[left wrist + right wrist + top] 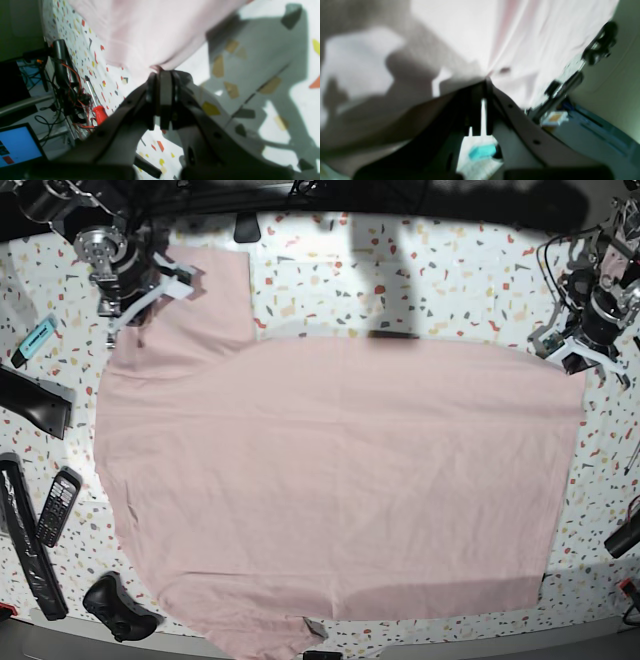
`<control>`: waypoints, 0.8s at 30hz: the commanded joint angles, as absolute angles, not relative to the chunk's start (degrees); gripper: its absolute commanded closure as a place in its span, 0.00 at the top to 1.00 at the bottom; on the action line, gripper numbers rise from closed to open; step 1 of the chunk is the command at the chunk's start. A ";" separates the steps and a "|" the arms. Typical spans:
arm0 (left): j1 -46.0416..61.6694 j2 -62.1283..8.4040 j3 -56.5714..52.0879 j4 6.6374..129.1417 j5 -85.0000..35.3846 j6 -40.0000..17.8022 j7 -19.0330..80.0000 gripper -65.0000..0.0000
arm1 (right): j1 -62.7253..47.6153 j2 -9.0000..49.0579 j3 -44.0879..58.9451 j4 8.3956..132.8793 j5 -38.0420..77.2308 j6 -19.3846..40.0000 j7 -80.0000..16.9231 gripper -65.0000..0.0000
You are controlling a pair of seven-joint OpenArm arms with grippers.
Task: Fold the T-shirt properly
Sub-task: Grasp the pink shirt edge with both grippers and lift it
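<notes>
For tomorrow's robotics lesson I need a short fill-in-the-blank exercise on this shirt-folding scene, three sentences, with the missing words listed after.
1. The T-shirt spread over the speckled table is pale ____ in colour.
2. The left gripper is ____ on the shirt's edge.
3. In the base view, the black remote control lies off the shirt's ____ side.

Missing words: pink; shut; left

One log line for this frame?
shirt: flat, plain side up | left tool: shut on shirt edge | right tool: shut on shirt
</notes>
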State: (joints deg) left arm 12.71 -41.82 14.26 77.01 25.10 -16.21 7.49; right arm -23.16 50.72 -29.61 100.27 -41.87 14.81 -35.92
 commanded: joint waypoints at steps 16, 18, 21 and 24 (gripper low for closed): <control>32.93 -43.97 5.69 89.47 20.69 -14.74 10.66 0.00 | -36.91 54.24 -28.36 108.07 -37.19 5.93 -34.52 0.00; 35.90 -43.97 4.14 91.22 20.69 -14.74 10.68 0.00 | -39.11 54.15 -28.34 109.49 -37.30 5.91 -34.52 0.00; 40.05 -43.94 2.09 93.93 20.71 -14.74 10.72 0.00 | -41.93 54.08 -28.34 111.44 -37.30 5.91 -34.57 0.00; 43.20 -43.68 0.08 96.33 20.73 -14.28 11.35 0.00 | -44.77 54.11 -28.34 112.71 -37.54 5.93 -34.76 0.00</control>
